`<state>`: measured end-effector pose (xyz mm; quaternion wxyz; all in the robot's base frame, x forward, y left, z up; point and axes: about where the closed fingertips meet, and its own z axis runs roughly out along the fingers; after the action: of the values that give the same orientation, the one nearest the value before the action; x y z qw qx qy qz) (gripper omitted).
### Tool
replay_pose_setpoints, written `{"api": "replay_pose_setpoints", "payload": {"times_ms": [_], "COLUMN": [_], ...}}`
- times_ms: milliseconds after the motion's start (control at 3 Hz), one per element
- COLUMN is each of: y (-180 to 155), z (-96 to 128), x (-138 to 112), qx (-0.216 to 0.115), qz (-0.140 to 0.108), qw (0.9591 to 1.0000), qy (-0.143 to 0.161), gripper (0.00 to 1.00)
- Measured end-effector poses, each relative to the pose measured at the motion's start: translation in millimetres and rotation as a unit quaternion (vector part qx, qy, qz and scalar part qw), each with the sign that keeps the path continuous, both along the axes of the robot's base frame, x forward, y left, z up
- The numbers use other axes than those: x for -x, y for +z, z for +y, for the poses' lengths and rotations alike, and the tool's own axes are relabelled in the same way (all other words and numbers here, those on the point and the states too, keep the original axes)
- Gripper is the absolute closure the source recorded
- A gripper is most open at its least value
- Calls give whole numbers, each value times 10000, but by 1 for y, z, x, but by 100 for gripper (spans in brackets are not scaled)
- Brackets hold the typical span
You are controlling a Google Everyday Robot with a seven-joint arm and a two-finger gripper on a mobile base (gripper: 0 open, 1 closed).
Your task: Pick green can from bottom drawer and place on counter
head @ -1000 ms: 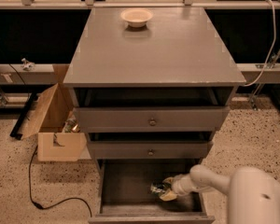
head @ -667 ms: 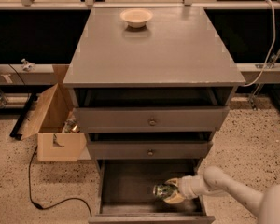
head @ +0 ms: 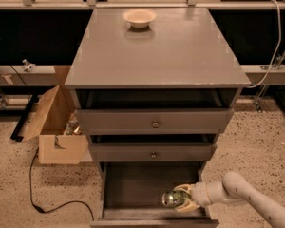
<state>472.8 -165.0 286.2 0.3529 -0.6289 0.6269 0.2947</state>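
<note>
The green can is held on its side above the floor of the open bottom drawer, near the drawer's front right. My gripper reaches in from the lower right and its pale fingers are closed around the can. The white arm runs off toward the frame's bottom right corner. The grey counter is the cabinet's flat top, above the two knobbed drawers.
A cream bowl sits at the back of the counter. The two upper drawers are slightly open. An open cardboard box stands on the floor left of the cabinet, with a black cable trailing in front of it.
The arm has pulled back to the right and lower in the frame. The gripper has lifted the can up off the drawer's floor.
</note>
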Motion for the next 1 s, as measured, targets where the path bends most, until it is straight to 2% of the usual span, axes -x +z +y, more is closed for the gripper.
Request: {"api": "replay_pose_setpoints", "payload": {"times_ms": [333,667,1000], "y": [6,53,120], "z": [3,21,41], "x": [-1,-5,-10], "qx": [-20,-174,-177], "qz": [-16,-155,-325], "qw": [10000,9996,9988], "qy": [11,132,311], "gripper": [100,100,100]}}
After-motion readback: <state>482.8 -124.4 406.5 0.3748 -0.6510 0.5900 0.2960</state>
